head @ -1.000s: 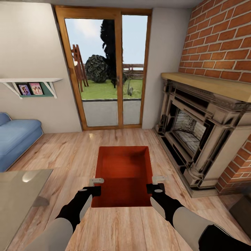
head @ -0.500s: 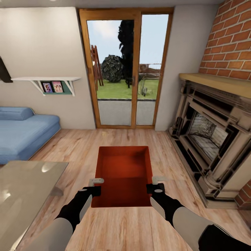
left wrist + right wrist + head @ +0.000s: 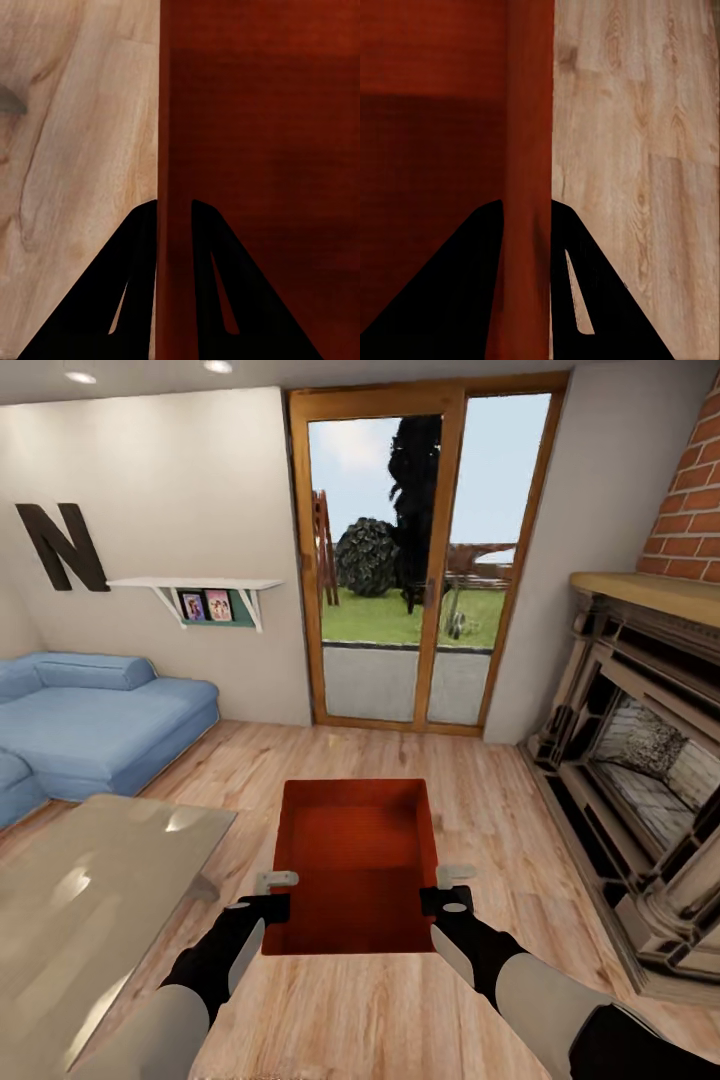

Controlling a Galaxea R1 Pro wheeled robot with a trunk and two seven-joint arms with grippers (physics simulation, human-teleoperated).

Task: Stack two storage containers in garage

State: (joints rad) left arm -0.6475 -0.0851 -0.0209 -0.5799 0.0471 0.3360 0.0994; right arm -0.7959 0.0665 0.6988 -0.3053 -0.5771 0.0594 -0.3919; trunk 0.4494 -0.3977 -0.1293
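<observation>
Head view, container: orange-red rectangular thin-walled storage container (image 3: pixel 355 860), open top up, held at 12 o'clock just ahead of both arms, above the light wood plank floor (image 3: pixel 480 810).
Head view, left gripper (image 3: pixel 272 892): pinching the container's left wall near its close corner.
Head view, right gripper (image 3: pixel 447 887): pinching the right wall opposite.
Head view, room: blue corner sofa (image 3: pixel 95 725) at 10 o'clock, glass coffee table (image 3: pixel 70 920) at 8 o'clock, wood-framed glass patio door (image 3: pixel 420 560) at 12 o'clock, stone fireplace (image 3: pixel 640 760) at 2 o'clock.
Left wrist view: black fingers (image 3: pixel 135 277) astride the container wall (image 3: pixel 176 150), one each side, touching it.
Right wrist view: fingers (image 3: pixel 577 277) clamped on the wall (image 3: pixel 529 112) likewise.
</observation>
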